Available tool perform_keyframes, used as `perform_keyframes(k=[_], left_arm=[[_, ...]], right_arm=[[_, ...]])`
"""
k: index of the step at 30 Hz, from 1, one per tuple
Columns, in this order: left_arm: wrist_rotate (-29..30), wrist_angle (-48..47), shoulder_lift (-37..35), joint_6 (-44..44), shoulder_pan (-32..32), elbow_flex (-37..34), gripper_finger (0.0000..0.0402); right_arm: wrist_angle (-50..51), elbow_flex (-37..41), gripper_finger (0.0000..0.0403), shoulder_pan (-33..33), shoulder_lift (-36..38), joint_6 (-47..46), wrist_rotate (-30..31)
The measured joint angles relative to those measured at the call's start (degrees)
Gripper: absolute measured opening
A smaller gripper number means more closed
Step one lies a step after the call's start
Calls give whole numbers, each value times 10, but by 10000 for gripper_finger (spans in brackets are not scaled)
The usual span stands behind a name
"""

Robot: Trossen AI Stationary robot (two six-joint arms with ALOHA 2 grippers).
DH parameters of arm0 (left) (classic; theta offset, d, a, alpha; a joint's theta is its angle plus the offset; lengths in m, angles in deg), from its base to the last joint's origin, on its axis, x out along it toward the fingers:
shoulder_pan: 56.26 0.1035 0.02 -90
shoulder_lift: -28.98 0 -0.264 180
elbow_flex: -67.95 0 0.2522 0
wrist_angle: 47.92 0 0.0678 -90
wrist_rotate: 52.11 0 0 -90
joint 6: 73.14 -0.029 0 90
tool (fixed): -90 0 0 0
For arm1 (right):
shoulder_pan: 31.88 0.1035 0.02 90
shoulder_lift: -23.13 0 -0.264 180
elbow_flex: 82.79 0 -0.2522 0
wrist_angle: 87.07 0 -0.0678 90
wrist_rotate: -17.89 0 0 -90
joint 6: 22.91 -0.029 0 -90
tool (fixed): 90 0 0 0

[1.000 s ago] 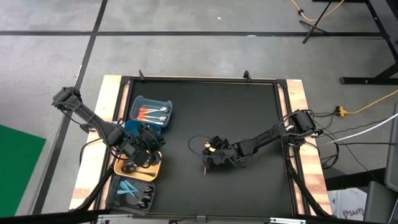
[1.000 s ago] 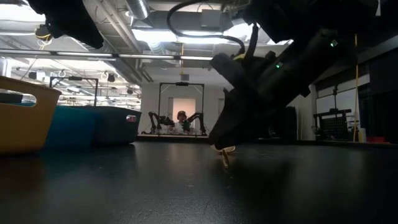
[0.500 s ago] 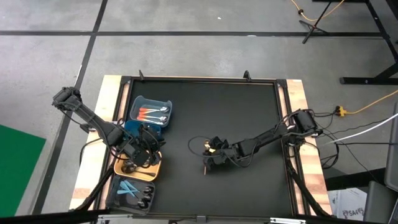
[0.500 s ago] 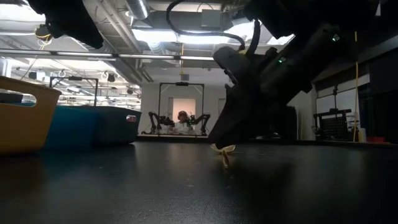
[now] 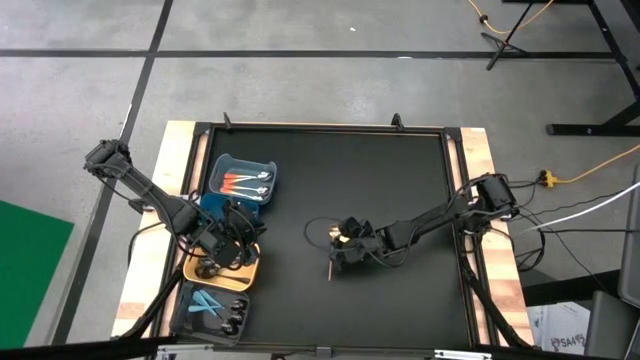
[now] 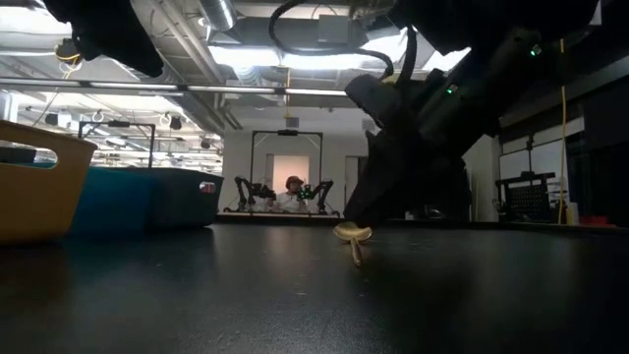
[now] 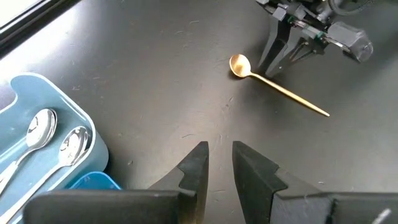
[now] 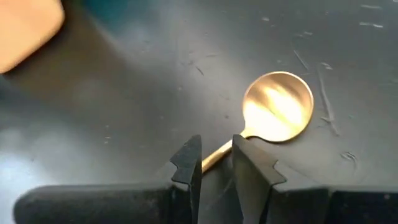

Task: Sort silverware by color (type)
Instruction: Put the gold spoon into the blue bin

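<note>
A slim gold metal spoon [image 7: 273, 85] with a round bowl lies flat on the black matte worktop [image 5: 380, 190], near its middle and apart from the bins.

The right gripper [image 8: 216, 163] is low over the spoon. Its two dark fingers [image 8: 186, 167] stand on either side of the thin handle just behind the bowl, with only a narrow gap between them. The spoon looks to be resting on the worktop rather than lifted, so they appear to be closing on the handle without a firm hold yet.

The left gripper [image 7: 216, 163] waits above the yellow plastic bin [image 5: 248, 270] at the worktop's left edge, holding nothing, its fingers nearly together.

Along that left edge, a light blue plastic bin [image 5: 232, 162] holds orange-handled spoons with silver heads [image 5: 248, 183]. A dark grey bin [image 5: 188, 297] holds light blue pieces [image 5: 207, 303] and black ones [image 5: 233, 318].

The step in hand seems to be picking up the last loose spoon. The next move calls for a firm pinch on the thin handle, a clean lift, and a carry to the bin for gold pieces.

No brand, label or writing can be read.
</note>
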Motion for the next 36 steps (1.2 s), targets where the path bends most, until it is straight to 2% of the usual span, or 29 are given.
perform_keyframes(k=[15, 24, 36], left_arm=[[1, 0, 0, 0, 0, 0, 66], [2, 0, 0, 0, 0, 0, 66], [2, 0, 0, 0, 0, 0, 66]], right_arm=[[-19, 0, 78, 0, -32, -23, 23], [11, -2, 78, 0, -32, -16, 27], [13, -2, 78, 0, -31, 133, 3]])
